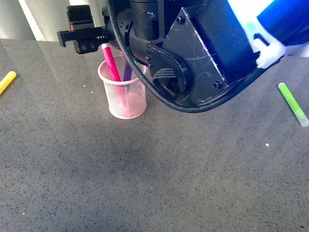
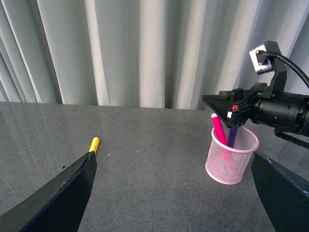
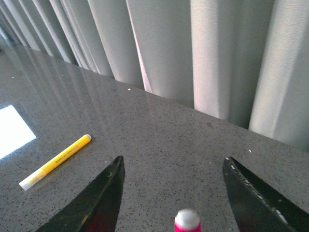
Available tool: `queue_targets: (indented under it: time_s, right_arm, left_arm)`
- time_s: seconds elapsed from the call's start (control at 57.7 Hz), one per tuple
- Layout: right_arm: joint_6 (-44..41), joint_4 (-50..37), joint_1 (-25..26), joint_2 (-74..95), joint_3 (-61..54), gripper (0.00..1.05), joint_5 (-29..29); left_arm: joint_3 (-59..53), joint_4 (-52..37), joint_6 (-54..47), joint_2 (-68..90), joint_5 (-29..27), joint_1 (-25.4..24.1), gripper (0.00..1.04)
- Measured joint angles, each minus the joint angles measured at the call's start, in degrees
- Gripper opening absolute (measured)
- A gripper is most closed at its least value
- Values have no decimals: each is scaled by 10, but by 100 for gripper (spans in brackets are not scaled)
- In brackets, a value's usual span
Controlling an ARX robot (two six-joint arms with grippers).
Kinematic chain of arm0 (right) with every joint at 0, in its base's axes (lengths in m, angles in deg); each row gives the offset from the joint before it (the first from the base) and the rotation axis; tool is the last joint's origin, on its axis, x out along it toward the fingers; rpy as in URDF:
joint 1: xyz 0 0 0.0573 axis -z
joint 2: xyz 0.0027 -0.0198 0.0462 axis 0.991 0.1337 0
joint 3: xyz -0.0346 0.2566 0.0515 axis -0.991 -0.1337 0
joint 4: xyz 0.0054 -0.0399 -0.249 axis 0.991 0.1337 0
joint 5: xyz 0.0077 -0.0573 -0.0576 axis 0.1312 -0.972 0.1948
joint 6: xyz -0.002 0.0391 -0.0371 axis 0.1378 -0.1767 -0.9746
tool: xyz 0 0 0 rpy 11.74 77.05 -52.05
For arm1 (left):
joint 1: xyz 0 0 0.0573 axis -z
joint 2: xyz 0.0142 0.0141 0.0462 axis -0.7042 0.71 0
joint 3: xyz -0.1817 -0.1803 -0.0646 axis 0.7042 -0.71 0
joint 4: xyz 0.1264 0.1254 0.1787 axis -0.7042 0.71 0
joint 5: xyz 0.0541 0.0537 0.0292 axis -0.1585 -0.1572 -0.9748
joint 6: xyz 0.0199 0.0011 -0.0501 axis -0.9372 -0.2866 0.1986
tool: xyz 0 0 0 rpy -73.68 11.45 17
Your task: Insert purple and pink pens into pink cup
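A pale pink wire-mesh cup (image 1: 122,94) stands upright on a dark grey speckled stone table (image 1: 145,169), toward the far edge, in front of pale grey curtains (image 2: 145,48). Both task pens are already inside it. The bright magenta-pink marker (image 1: 111,63) leans toward the robot's left, its upper end sticking well above the rim. The dark purple marker (image 1: 127,70) stands just beside it, steeper and partly hidden by the arm.

The right gripper (image 3: 171,193) hovers directly over the cup with its jaws spread wide and holding nothing. In the right wrist view the pink marker's pale cap sits between the two black fingers (image 3: 104,198), touching neither. The left gripper (image 2: 171,193) is also released and empty, high over the table and well apart from the cup.

The main risk appears to lie in the retreat. The cup looks light and shorter than the pens, so a finger that clips the protruding pink marker while moving sideways could lever the cup over and spill both. A straight lift seems safest.

A yellow marker (image 1: 7,82) lies far to the left and a lime-green marker (image 1: 292,104) far to the right, both clear of the cup.
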Motion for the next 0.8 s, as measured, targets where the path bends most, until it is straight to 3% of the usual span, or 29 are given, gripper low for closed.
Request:
queue_targets:
  time_s: [0.139, 0.416, 0.485, 0.554, 0.641, 0.797]
  right_arm:
    - [5, 10, 17, -56, -45, 100, -53]
    - [3, 8, 23, -72, -49, 97, -73]
    - [-37, -49, 19, -86, -88, 86, -222]
    - [-62, -83, 30, -135, -169, 73, -312]
    - [-74, -121, 68, -217, -272, 57, -312]
    - [-76, -159, 141, -347, -445, 23, -263]
  left_arm:
    - [0, 0, 0, 0, 0, 0, 98]
    - [0, 0, 0, 0, 0, 0, 98]
    - [0, 0, 0, 0, 0, 0, 98]
    - [0, 0, 0, 0, -1, 0, 98]
    - [0, 0, 0, 0, -2, 0, 98]
    - [0, 0, 0, 0, 0, 0, 98]
